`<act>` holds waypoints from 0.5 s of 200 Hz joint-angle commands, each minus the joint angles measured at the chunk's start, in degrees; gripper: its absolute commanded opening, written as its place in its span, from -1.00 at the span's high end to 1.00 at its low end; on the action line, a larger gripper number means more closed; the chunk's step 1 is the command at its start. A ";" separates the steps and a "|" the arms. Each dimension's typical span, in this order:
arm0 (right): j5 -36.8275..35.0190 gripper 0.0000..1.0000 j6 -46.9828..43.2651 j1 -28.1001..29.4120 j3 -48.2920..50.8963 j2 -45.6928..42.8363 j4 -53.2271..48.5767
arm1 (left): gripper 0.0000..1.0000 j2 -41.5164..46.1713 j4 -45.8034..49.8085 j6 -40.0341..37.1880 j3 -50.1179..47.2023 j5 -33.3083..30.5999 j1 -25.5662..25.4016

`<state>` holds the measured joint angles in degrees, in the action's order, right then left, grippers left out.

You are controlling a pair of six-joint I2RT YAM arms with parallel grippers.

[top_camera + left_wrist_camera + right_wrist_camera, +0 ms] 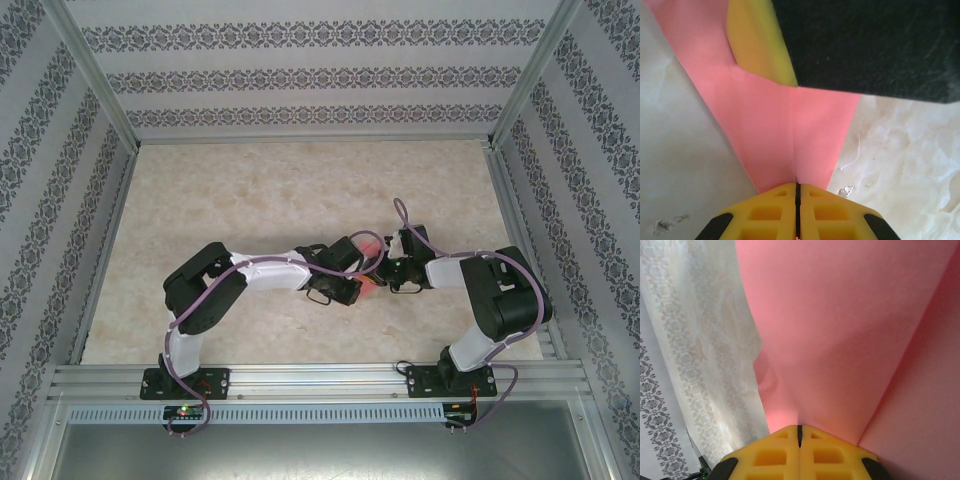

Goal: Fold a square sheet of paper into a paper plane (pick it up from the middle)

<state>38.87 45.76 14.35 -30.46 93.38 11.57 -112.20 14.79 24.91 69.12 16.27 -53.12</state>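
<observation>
1. Left pincer (796, 186) is almost closed on the narrow end of the pink paper (785, 130). The right pincer (800, 429) is closed on it.
2. The paper sits between them, over the middle of the worktop (280, 200).
3. Slanted edges and a lengthwise crease already exist; I judge the wings are still to do.
4. Its long axis runs away from the near edge, tapering toward the left pincer.

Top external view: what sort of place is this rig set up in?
Likely a purpose-built test booth, not a home: patterned wall panels on three sides, aluminium frame rails, and a marble-look table.
</observation>
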 commanded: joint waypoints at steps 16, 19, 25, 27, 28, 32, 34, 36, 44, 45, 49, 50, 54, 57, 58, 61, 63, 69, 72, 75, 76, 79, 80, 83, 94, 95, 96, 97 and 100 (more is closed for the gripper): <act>-7.19 1.00 -3.23 -1.34 1.01 2.57 -9.30 | 0.79 -0.26 1.21 1.11 -4.10 0.75 0.75; -7.23 1.00 -3.30 -1.34 1.01 2.59 -9.29 | 0.79 -0.15 1.28 1.16 -4.27 0.82 0.81; -7.34 1.00 -3.44 -1.43 1.01 2.64 -9.37 | 0.79 0.16 1.21 1.19 -4.63 1.03 0.83; -7.32 1.00 -3.47 -1.52 1.01 2.69 -9.44 | 0.79 0.28 1.14 1.15 -4.75 1.13 0.83; -7.32 1.00 -3.48 -1.52 1.01 2.73 -9.45 | 0.79 0.34 1.13 1.13 -4.86 1.17 0.83; -7.24 1.00 -3.56 -1.53 1.01 2.76 -9.46 | 0.78 0.59 1.01 1.12 -5.05 1.30 0.82; -7.26 1.00 -3.61 -1.65 0.97 2.77 -9.46 | 0.78 0.76 0.98 1.18 -5.23 1.35 0.78; -7.24 1.00 -3.62 -1.66 1.00 2.81 -9.46 | 0.78 0.89 0.96 1.19 -5.38 1.40 0.80; -7.28 1.00 -3.82 -1.81 1.01 2.90 -9.61 | 0.79 1.23 1.18 1.35 -5.83 1.31 0.76; -7.25 1.00 -3.83 -1.88 1.01 2.97 -9.63 | 0.78 1.26 1.24 1.32 -5.93 1.35 0.79; -7.28 1.00 -3.89 -1.87 0.93 3.03 -9.64 | 0.78 1.39 1.28 1.32 -6.15 1.31 0.80; -7.25 1.00 -3.95 -1.91 0.93 3.03 -9.68 | 0.78 1.38 1.29 1.30 -6.22 1.39 0.81; -7.23 1.00 -4.05 -2.04 0.93 3.09 -9.74 | 0.78 1.44 1.30 1.37 -6.50 1.47 0.81; -7.23 1.00 -4.10 -2.07 0.93 3.18 -9.73 | 0.78 1.61 1.25 1.44 -6.78 1.55 0.82; -7.23 1.00 -4.10 -2.10 0.93 3.15 -9.73 | 0.78 1.62 1.23 1.45 -6.88 1.60 0.83; -7.20 1.00 -4.17 -2.24 0.93 3.18 -9.77 | 0.78 1.70 1.28 1.51 -7.14 1.72 0.83; -7.22 1.00 -4.18 -2.25 0.88 3.20 -9.80 | 0.79 1.81 1.18 1.54 -7.40 1.98 0.78; -7.30 1.00 -4.27 -2.25 0.80 3.36 -9.90 | 0.78 2.02 0.89 1.63 -7.82 2.31 0.82; -7.36 1.00 -4.35 -2.29 0.76 3.30 -9.97 | 0.78 2.20 0.80 1.79 -8.02 2.53 0.87; -7.32 1.00 -4.46 -2.29 0.75 3.37 -10.01 | 0.78 2.27 0.71 1.73 -8.28 2.57 0.80; -7.37 1.00 -4.45 -2.30 0.75 3.38 -10.00 | 0.78 2.26 0.70 1.73 -8.33 2.55 0.77; -7.39 1.00 -4.45 -2.31 0.67 3.47 -9.98 | 0.78 2.37 0.80 1.75 -8.46 2.58 0.78; -7.40 1.00 -4.49 -2.35 0.62 3.47 -9.99 | 0.78 2.40 0.88 1.74 -8.51 2.56 0.76; -7.33 1.00 -4.53 -2.32 0.66 3.55 -9.99 | 0.78 2.57 1.01 1.73 -8.68 2.40 0.79; -7.32 1.00 -4.73 -2.31 0.51 3.78 -10.16 | 0.78 2.85 1.45 1.64 -9.25 2.18 0.83; -7.32 1.00 -4.77 -2.31 0.50 3.80 -10.16 | 0.78 2.90 1.42 1.64 -9.35 2.14 0.83; -7.32 1.00 -4.83 -2.35 0.49 3.81 -10.17 | 0.78 3.02 1.36 1.59 -9.40 2.16 0.83; -7.32 1.00 -4.81 -2.37 0.49 3.86 -10.17 | 0.78 3.03 1.33 1.57 -9.42 2.22 0.83; -7.32 1.00 -4.85 -2.36 0.49 3.87 -10.17 | 0.78 3.12 1.27 1.68 -9.65 2.25 0.78</act>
<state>40.16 43.42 13.37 -31.42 93.95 9.39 -109.43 8.01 25.82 63.09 17.78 -52.75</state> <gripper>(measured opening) 0.042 0.110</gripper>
